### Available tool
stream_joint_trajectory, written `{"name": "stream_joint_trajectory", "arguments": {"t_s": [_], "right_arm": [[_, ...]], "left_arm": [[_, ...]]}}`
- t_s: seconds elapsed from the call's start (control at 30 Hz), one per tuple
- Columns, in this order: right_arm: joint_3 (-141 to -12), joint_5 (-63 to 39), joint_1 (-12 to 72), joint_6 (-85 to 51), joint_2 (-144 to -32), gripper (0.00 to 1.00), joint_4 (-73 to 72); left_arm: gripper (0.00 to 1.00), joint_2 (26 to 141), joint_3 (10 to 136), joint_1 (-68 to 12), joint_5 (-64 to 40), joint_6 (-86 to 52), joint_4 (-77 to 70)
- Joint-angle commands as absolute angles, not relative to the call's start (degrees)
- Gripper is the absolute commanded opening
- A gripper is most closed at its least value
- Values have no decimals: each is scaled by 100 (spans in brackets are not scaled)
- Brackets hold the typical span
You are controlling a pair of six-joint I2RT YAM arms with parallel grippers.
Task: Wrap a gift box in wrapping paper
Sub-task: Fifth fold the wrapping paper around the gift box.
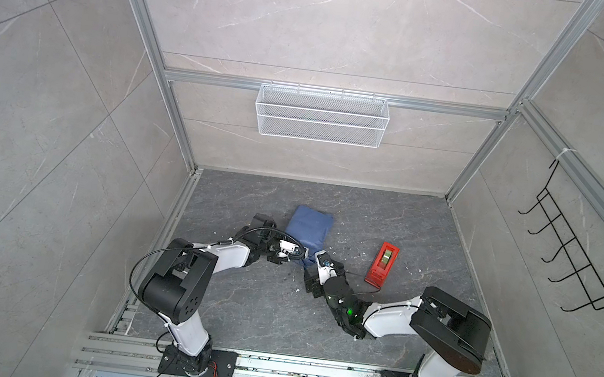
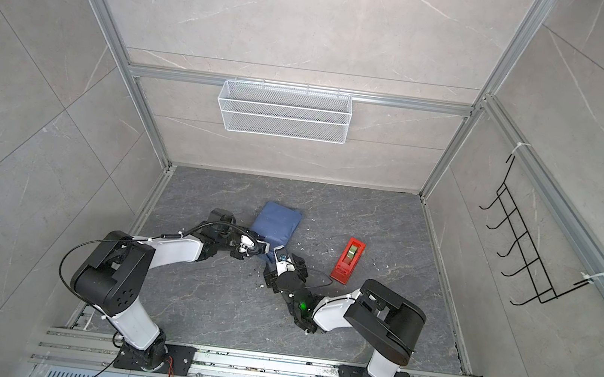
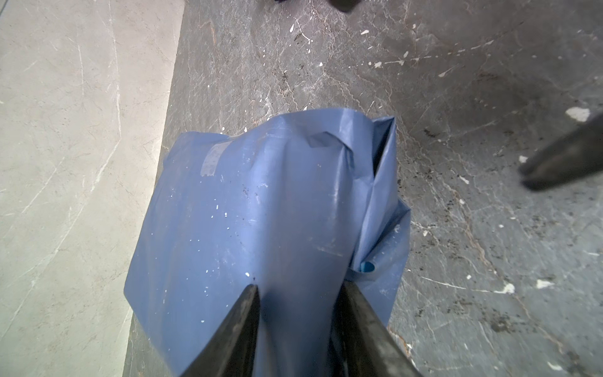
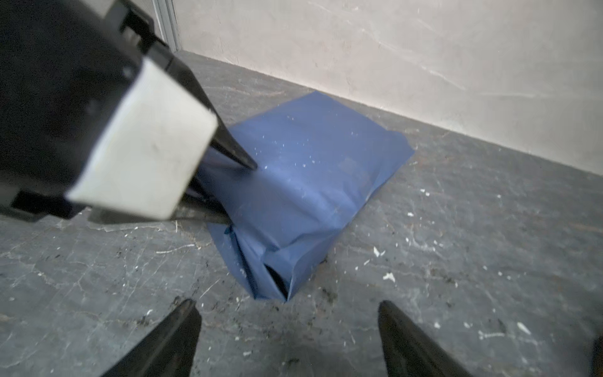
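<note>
The wrapping paper (image 1: 309,227) (image 2: 276,221) is folded dark-blue side out into a creased parcel on the grey floor. The gift box is hidden inside it. My left gripper (image 1: 299,253) (image 3: 300,286) is shut across the parcel's near end, one finger on top and one low on the side; the right wrist view shows that left gripper (image 4: 241,192) pinching the covered box. A loose, pleated paper end (image 4: 277,277) faces my right gripper (image 4: 286,303) (image 1: 323,258), which stands open just short of it, holding nothing. A clear tape strip (image 3: 212,160) sticks to the paper.
A red tape dispenser (image 1: 382,264) (image 2: 348,259) stands on the floor right of the parcel. A white wire basket (image 1: 321,115) hangs on the back wall and a black hook rack (image 1: 574,254) on the right wall. White scraps litter the floor.
</note>
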State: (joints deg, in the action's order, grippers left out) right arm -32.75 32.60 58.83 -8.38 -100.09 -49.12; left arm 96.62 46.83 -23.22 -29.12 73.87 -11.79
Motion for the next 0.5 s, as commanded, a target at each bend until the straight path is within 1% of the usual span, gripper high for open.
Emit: {"name": "stream_joint_trajectory", "arguments": {"t_s": [0.0, 0.17, 0.23, 0.3, 0.47], "right_arm": [[-3248, 3444, 5963, -1569, -10443, 87, -5056], [-3552, 3055, 5961, -1504, -11035, 88, -5513], [-3611, 3063, 5951, -1420, -11192, 89, -5759], [-3660, 3201, 5935, -1348, -11249, 91, -5814], [-3891, 3032, 5826, -1227, -11599, 91, -5964]], "left_arm": [[43, 9926, 4509, -2376, -2944, 7206, -140], [43, 9875, 4468, -2373, -2979, 7262, -139], [43, 9906, 4504, -2377, -2966, 7204, -124], [43, 9862, 4504, -2373, -2970, 7163, -123], [43, 9900, 4507, -2381, -2980, 7219, -125]]}}
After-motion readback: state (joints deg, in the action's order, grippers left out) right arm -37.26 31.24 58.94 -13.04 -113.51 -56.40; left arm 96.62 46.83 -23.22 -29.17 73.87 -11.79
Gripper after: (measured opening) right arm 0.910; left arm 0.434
